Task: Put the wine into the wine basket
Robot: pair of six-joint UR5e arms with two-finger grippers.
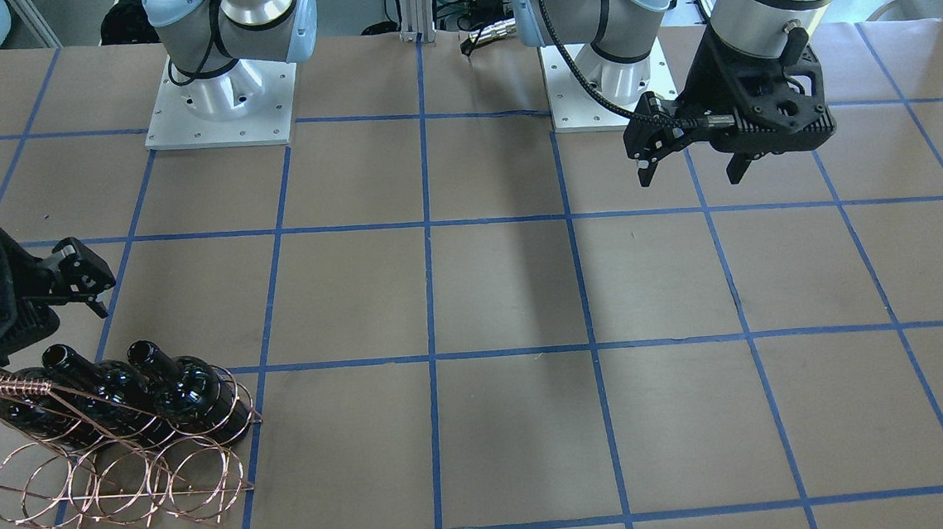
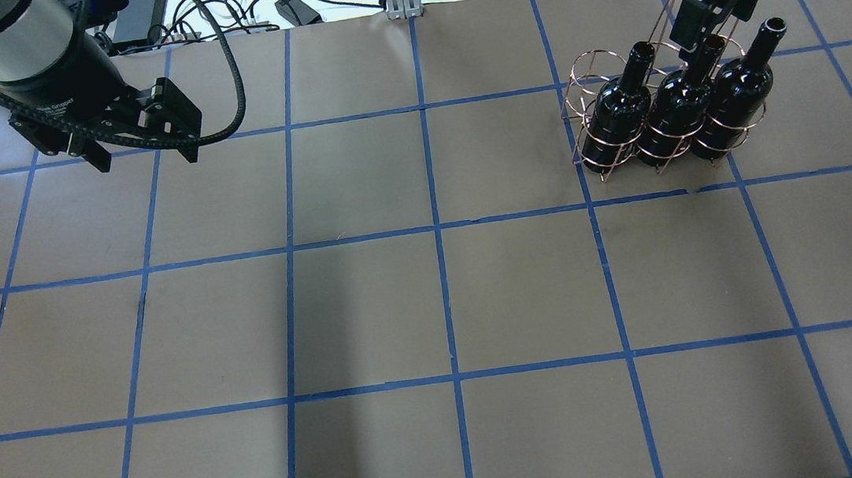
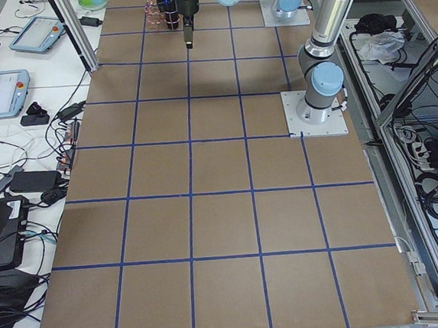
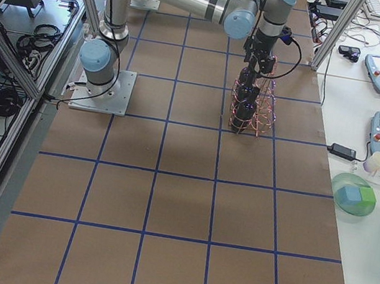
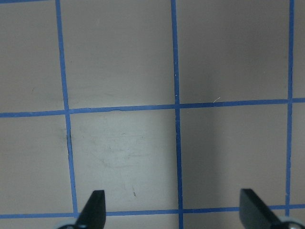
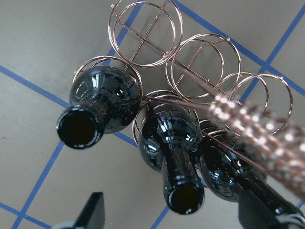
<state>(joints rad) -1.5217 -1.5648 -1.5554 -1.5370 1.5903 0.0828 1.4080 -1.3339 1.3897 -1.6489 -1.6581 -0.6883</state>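
Copper wire basket (image 2: pixel 588 67) stands far out on the robot's right side, with three dark bottles seated upright in the ring row nearer the robot. The farther rings hold nothing. The right gripper (image 2: pixel 697 28) hovers directly over the middle bottle (image 2: pixel 678 113), fingers spread wide to either side of its mouth, apparently clear of the glass. That bottle's long axis points up at the wrist, so any retreat should run straight upward. The left gripper (image 5: pixel 172 202), also spread, hangs over bare table well apart.
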